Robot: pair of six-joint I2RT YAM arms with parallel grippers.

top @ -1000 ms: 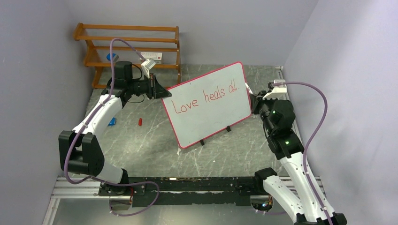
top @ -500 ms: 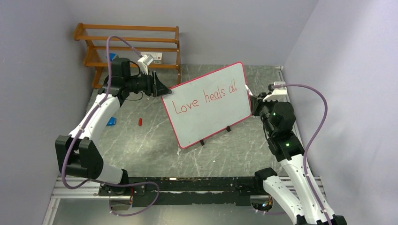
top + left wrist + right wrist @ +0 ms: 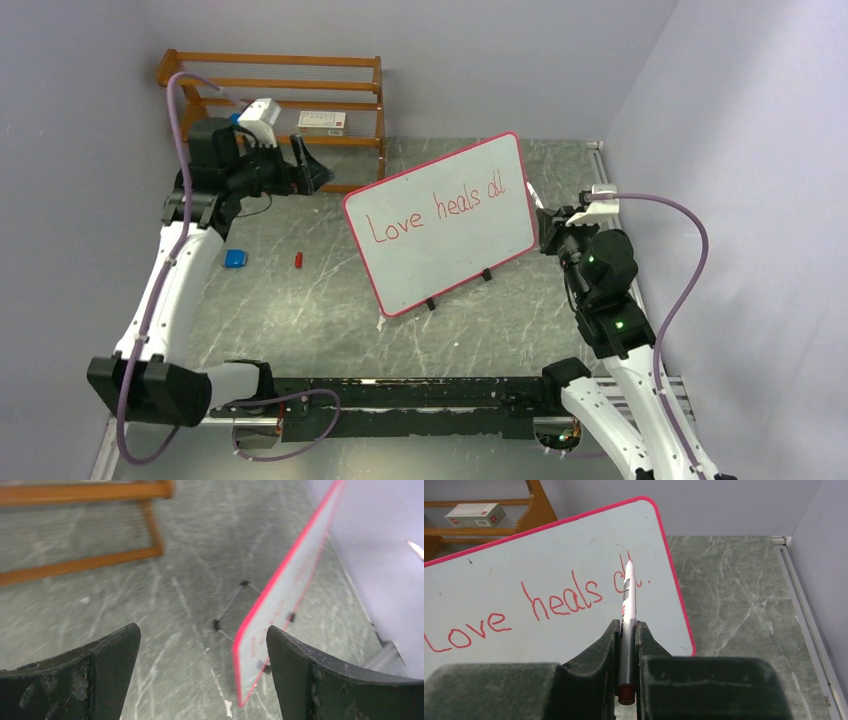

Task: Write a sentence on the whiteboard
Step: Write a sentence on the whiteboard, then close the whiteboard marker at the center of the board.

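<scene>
Unheld by the spread left gripper [image 3: 202, 632], the white, red-framed whiteboard [image 3: 440, 225] stood on its own feet near the slim pale marker [image 3: 628, 600] pinched in the right gripper [image 3: 626, 630].

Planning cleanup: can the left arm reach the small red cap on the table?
Probably yes: the left gripper is open and empty, and the red cap lies on open table, nothing covering it.
</scene>
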